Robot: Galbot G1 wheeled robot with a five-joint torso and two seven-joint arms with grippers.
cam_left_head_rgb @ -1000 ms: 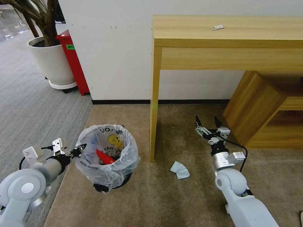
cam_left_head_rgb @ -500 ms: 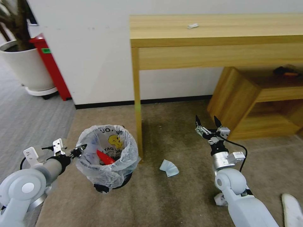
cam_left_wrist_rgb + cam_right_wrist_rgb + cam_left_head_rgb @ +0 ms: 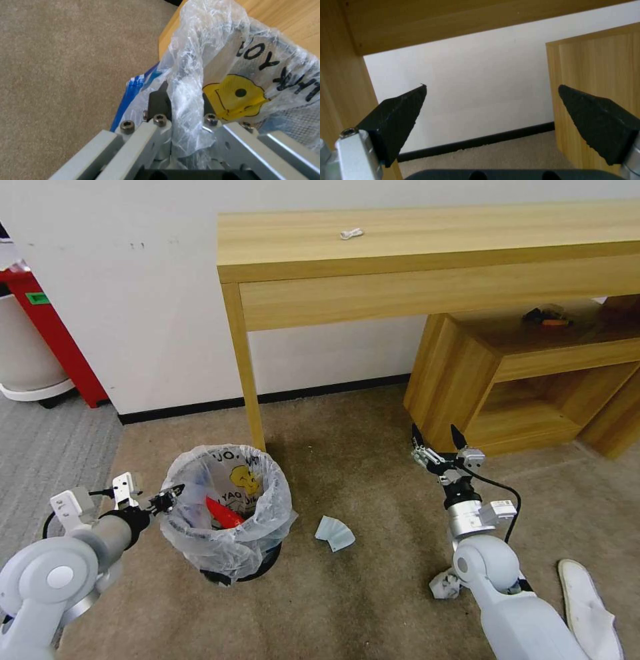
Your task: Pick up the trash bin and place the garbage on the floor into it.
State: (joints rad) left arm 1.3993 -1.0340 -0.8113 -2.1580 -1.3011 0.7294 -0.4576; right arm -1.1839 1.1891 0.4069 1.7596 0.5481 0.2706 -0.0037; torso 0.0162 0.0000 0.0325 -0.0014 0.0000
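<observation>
**One lined bin held at its rim, three pieces of litter on the carpet**

One small round dark trash bin, lined with a crinkly translucent white plastic bag bearing a yellow cartoon figure and black letters, is at the left gripper. In the left wrist view the left gripper's fingers are closed on the bagged rim of the bin, one dark finger outside the plastic and the other behind it. Whether the bin's base touches the beige short-pile carpet floor cannot be told. Inside the bin lies one red wrapper; a blue-and-white piece shows through the bag, too blurred to identify.

Three loose items of garbage lie on the floor: one folded pale blue-white paper piece just to the right of the bin, one crumpled white paper wad partly hidden behind the right arm, and one flat white slipper near the lower right, cut off by the picture's edge.

The right gripper hangs above the carpet near the wooden shelf unit, its two black pointed fingers spread wide apart with nothing between them.

One long light-wood counter stands against the white wall, carrying one small white object too small to make out. On the shelf unit's top sits a dark and orange item, also unclear.
</observation>
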